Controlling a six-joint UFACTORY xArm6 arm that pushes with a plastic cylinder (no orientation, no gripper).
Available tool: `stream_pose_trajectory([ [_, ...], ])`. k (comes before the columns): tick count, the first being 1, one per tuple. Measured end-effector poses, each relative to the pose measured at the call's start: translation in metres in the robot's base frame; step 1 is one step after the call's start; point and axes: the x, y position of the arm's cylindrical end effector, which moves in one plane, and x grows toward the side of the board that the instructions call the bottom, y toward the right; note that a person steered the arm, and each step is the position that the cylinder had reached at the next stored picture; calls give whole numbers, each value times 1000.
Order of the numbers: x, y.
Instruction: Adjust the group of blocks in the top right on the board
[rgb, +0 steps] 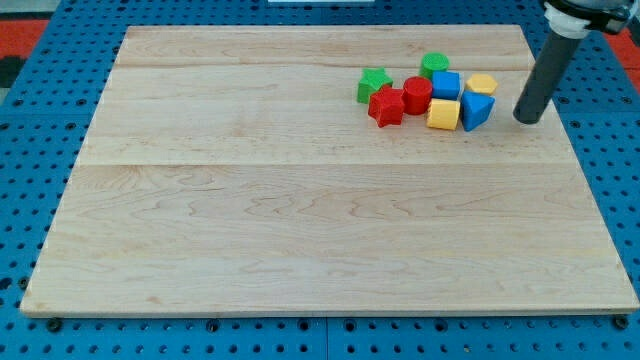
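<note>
The rod's tip (527, 120) hangs bare, holding nothing, just right of the blue block (477, 108), its top cut off by the frame.

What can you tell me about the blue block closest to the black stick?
The blue block is a small, smooth, bright blue solid piece with slanted faces, wedge-like, though its exact shape is hard to make out. It sits flat on the wooden board, on the right edge of the cluster at the view's top right. The yellow block presses against its left side, and another yellow block lies just above it. My tip stands to its right with a small gap between them, not touching.
</note>
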Motion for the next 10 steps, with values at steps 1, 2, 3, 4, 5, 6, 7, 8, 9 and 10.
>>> stream_pose_trajectory([
  [1,1,-44],
  [2,8,-28],
  [3,-18,-12],
  [4,-82,-3],
  [5,-87,-29],
  [6,-36,-38],
  [7,-31,-44],
  [8,-31,-40],
  [9,-29,12],
  [10,4,9],
])
